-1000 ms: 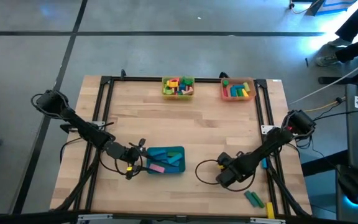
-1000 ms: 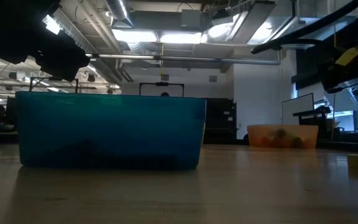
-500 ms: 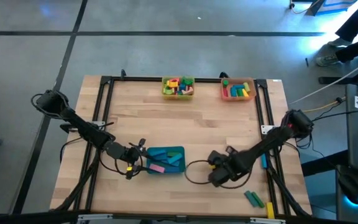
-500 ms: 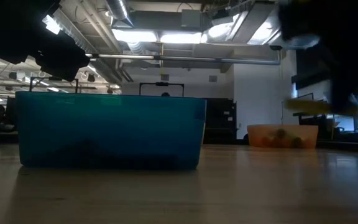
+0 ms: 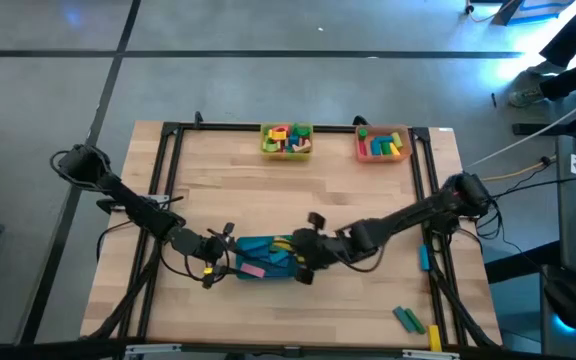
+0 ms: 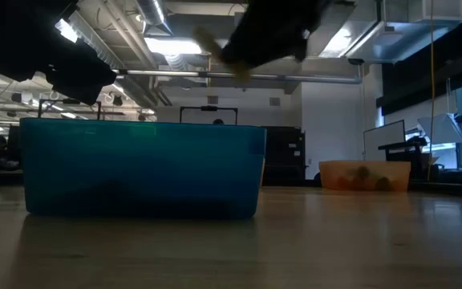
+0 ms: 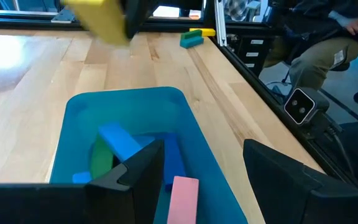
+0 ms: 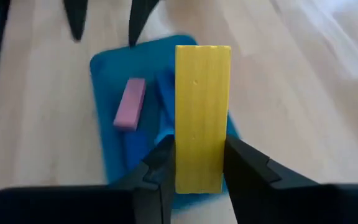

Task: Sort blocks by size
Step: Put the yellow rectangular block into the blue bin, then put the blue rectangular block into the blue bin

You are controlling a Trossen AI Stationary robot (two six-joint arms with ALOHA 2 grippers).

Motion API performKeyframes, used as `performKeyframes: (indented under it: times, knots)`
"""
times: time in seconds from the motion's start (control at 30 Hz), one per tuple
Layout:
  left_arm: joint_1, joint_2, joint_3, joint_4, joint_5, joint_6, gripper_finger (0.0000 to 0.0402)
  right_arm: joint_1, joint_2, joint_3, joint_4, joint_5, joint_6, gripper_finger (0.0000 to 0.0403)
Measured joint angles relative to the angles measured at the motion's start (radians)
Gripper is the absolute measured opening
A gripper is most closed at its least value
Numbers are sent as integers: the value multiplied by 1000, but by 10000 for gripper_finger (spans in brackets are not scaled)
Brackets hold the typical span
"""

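Grey concrete floor (image 5: 48, 60), bright ceiling lights (image 6: 207, 48)

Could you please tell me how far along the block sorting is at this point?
Done: yellow tray and orange tray hold blocks; teal tray holds long ones. In hand: right end effector carries a yellow bar over it. Left: green and yellow blocks near the table's corner.

Probably a robotics lab: exposed ceiling ducts (image 6: 215, 20), strip lights, concrete floor (image 5: 48, 90), monitors behind.
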Motion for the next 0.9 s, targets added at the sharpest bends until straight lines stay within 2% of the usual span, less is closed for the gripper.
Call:
performKeyframes:
  times: [0.17,0.3,0.47,0.67,0.77,0.9]
  knots:
    - [0,0,0,9,0,-9,202,-78,73,0,94,-35,-110,115]
    - [0,0,0,14,0,-8,202,-122,116,-1,70,-118,-110,110]
    - [0,0,0,13,0,-8,202,-129,131,-1,56,-159,-86,126]
    - [0,0,0,11,0,-3,202,-127,130,0,43,-161,-57,165]
    - [0,0,0,11,0,-2,202,-127,130,0,38,-172,-48,199]
    - [0,0,0,8,0,-6,202,-124,76,0,-51,-187,-4,241]
